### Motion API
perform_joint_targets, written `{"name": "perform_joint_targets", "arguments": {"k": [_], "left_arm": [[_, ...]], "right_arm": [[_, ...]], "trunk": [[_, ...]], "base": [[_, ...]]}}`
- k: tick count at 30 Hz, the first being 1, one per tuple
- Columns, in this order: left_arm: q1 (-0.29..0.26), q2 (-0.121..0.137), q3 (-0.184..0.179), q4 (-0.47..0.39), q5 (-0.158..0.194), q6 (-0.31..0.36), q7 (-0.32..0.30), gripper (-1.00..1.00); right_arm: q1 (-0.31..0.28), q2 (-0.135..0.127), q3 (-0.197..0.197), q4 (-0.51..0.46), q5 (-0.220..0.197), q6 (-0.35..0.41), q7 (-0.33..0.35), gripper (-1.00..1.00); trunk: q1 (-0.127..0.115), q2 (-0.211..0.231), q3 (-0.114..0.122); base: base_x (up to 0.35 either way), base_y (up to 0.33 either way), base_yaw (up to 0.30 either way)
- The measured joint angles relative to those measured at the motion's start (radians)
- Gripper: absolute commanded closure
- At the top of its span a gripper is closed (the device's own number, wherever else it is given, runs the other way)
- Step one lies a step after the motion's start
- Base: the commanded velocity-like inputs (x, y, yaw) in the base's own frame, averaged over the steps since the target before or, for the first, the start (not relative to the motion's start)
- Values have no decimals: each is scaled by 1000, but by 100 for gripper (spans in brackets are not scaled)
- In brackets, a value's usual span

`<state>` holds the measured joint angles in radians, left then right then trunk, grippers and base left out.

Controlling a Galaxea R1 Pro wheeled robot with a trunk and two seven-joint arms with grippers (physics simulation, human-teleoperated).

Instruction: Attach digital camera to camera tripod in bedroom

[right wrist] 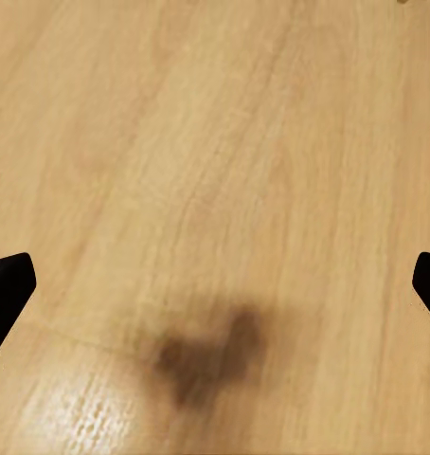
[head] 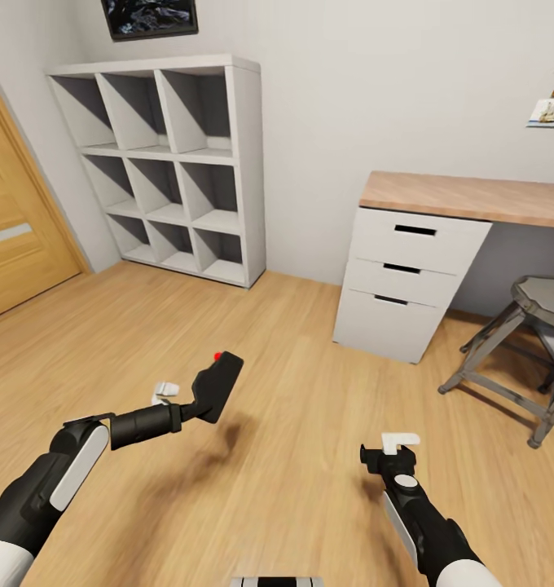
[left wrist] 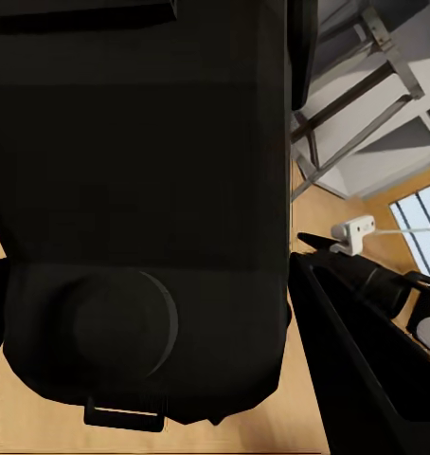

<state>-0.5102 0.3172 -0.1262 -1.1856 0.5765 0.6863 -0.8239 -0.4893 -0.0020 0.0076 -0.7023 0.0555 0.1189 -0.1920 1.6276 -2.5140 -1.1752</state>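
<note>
so the left gripper [head: 197,401] is clamped on the digital camera [head: 218,386], holding it up off the wood floor [head: 293,456] out in front of the robot. the camera sits tilted at the tip of the left arm, red button [head: 218,356] at its upper corner. from the left wrist the camera body [left wrist: 139,209] is right up against the lens, a big dark block with a round knob on it, so it's snug between the fingers.

the right gripper [head: 395,453] hangs lower on the other side, well apart from the camera, nothing in it. in the right wrist view its two black fingertips [right wrist: 7,289] sit at opposite edges with bare floor between them, so jaws spread wide.

around it: a white cube shelf [head: 169,163] against the wall, a desk with a wood top and white drawers [head: 407,273], a grey stool [head: 521,342] beside it, a wood door [head: 16,236].
</note>
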Motion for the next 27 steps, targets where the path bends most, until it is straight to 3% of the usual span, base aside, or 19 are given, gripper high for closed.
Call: {"name": "perform_joint_targets", "arguments": {"k": [7, 9, 11, 13, 15, 20, 27], "left_arm": [[0, -1, -3, -4, -68, 0, -2, 100], [0, -2, -4, -8, -102, 1, -3, 100], [0, -2, -8, -15, -175, 1, -5, 100], [0, -2, -8, -16, -198, 1, -5, 100], [0, -4, -8, -16, -249, 1, -5, 100], [0, -11, -8, -17, -308, 2, -7, 100], [0, -16, -7, -17, -326, 3, -8, 100]], "right_arm": [[0, 0, 0, 2, -1, 1, -5, -100], [0, 0, 0, 1, -1, 1, -7, -100], [0, 0, 0, 1, -1, 1, -12, -100], [0, -1, 0, 1, -1, 1, -13, -100], [0, -1, 0, 1, -1, 1, -14, -100], [0, -1, 0, -2, -1, -5, -15, -100], [0, -1, -1, -7, -1, -10, -25, -100]], "trunk": [[-3, 2, 27], [-4, 2, 35], [-5, 3, 43], [-6, 3, 50], [-7, 4, 58], [-9, 5, 77], [-12, 6, 105]], "base": [[0, 0, 0], [0, 0, 0], [0, 0, 0], [0, 0, 0], [0, 0, 0], [0, 0, 0], [0, 0, 0]]}}
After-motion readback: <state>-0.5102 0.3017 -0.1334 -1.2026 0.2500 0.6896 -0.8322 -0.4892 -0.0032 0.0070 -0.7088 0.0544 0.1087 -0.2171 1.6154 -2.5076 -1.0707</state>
